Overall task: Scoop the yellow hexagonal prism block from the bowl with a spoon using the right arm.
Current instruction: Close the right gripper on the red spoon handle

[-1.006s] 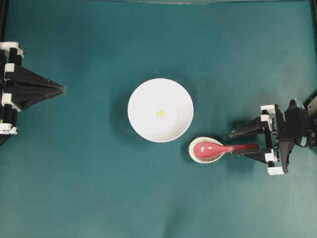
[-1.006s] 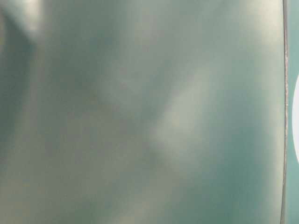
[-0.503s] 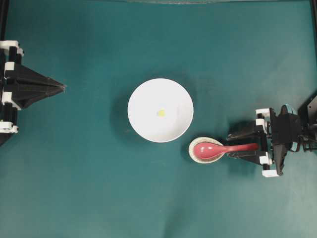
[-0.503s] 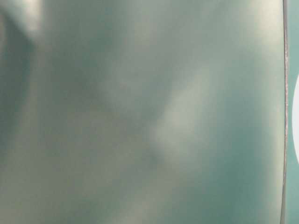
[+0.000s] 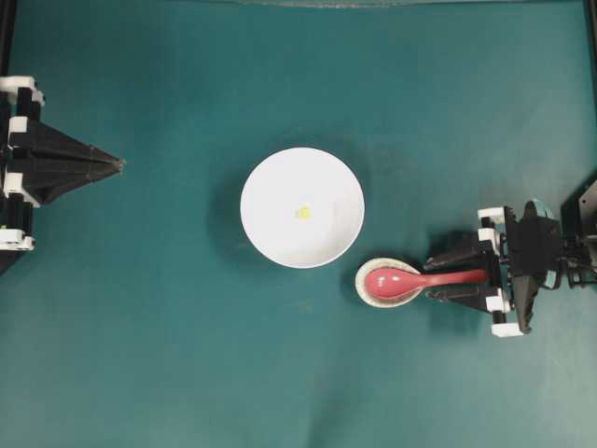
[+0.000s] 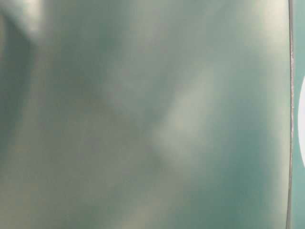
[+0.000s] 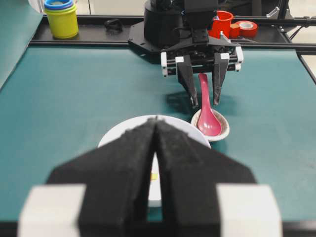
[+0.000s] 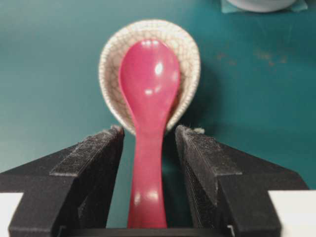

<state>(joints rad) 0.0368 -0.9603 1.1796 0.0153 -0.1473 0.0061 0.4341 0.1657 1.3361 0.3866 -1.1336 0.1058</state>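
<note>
The white bowl (image 5: 270,177) sits mid-table with the tiny yellow hexagonal prism block (image 5: 303,213) inside it. To its lower right, the red-pink spoon (image 5: 401,280) lies with its scoop in a small speckled rest (image 5: 366,293) and its handle pointing right. My right gripper (image 5: 433,277) is open, one finger on each side of the handle. In the right wrist view the spoon (image 8: 149,84) runs between the fingers (image 8: 94,153) with a gap on both sides. My left gripper (image 5: 119,166) is shut and empty at the far left, well away from the bowl.
In the left wrist view, a stack of yellow and blue cups (image 7: 61,19), a red cup (image 7: 223,22) and tape rolls (image 7: 245,27) stand behind the black rail at the table's far edge. The table-level view is blurred, showing only a sliver of the bowl (image 6: 302,126).
My right gripper has slid left along the spoon handle and its fingers have drawn a little closer together. The left arm, bowl and block have not moved.
</note>
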